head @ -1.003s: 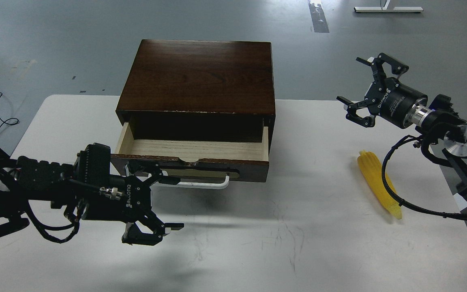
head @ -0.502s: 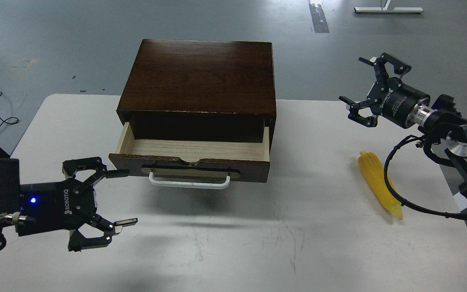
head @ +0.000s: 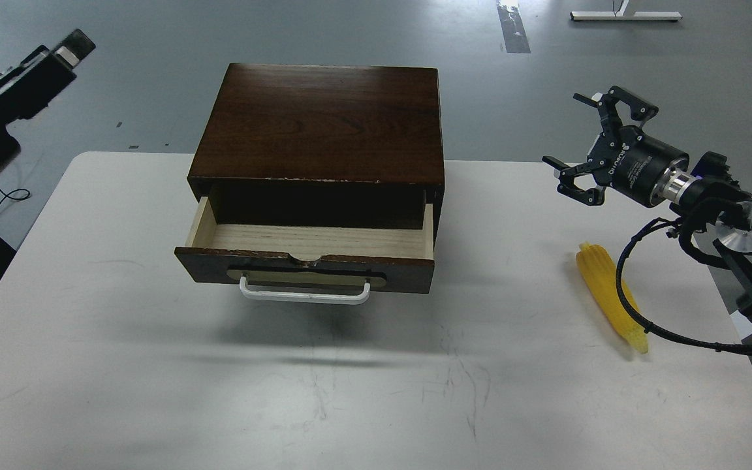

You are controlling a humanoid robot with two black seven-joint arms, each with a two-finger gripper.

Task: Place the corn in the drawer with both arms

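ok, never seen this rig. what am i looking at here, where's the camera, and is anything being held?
This one picture comes from the robot's own head, looking forward and down at a white table. The black arm coming in from the right ends in the right gripper, fingers spread open, holding nothing, up in the air beyond the yellow corn. The corn lies flat on the table near its right edge, with a black arm cable crossing over it. In the middle stands a dark wooden box with its drawer pulled open; the part of its pale inside that shows is bare. At top left the black left gripper shows, raised high and seen edge-on. Nothing is held.
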